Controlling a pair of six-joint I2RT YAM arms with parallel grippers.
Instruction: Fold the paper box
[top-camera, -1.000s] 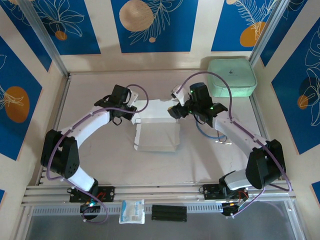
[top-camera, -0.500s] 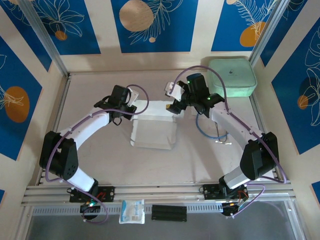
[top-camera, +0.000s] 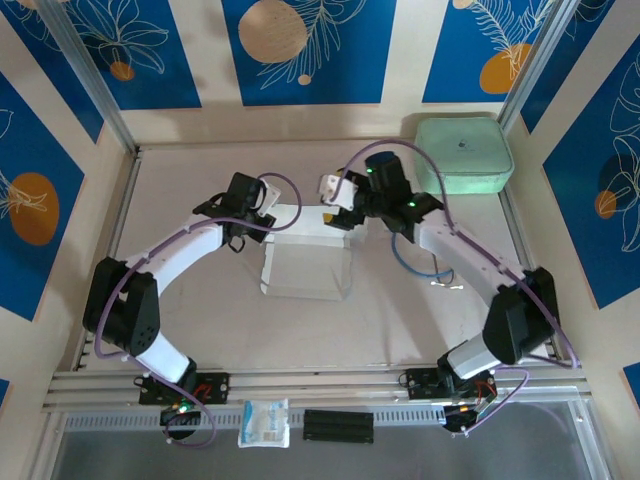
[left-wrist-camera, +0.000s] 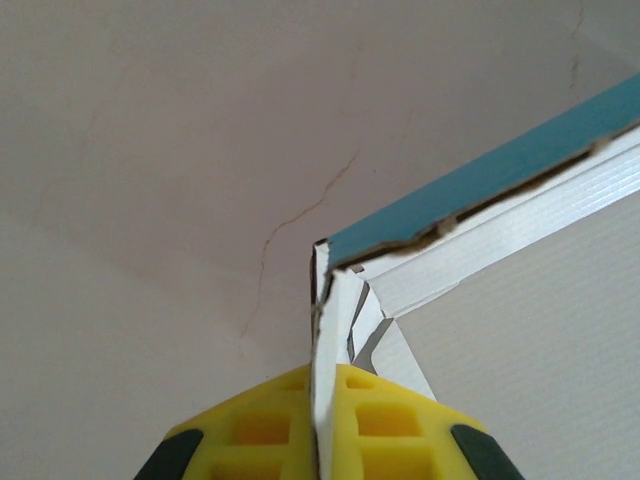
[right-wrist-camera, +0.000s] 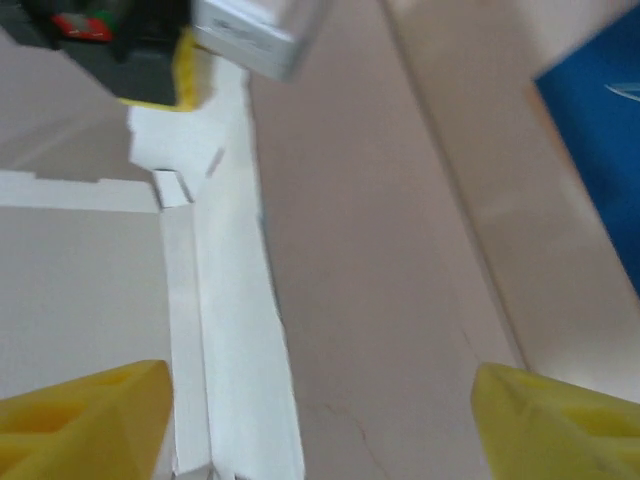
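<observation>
The box (top-camera: 305, 268) lay open at the centre of the bench (top-camera: 200, 320), its upper-left corner flap clamped in the left gripper (left-wrist-camera: 325, 405), probably to anchor the card for folding. The right gripper (right-wrist-camera: 320, 420) hovered, jaws apart, over the box's upper-right edge. Since a second earlier it had swung up and left, and the box had slid slightly left.

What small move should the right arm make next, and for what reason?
Probably lower the right claw onto the paper box's far flap and close it there. The left claw pinches one corner of the card, while the right one stands open, holding nothing, above that flap.
</observation>
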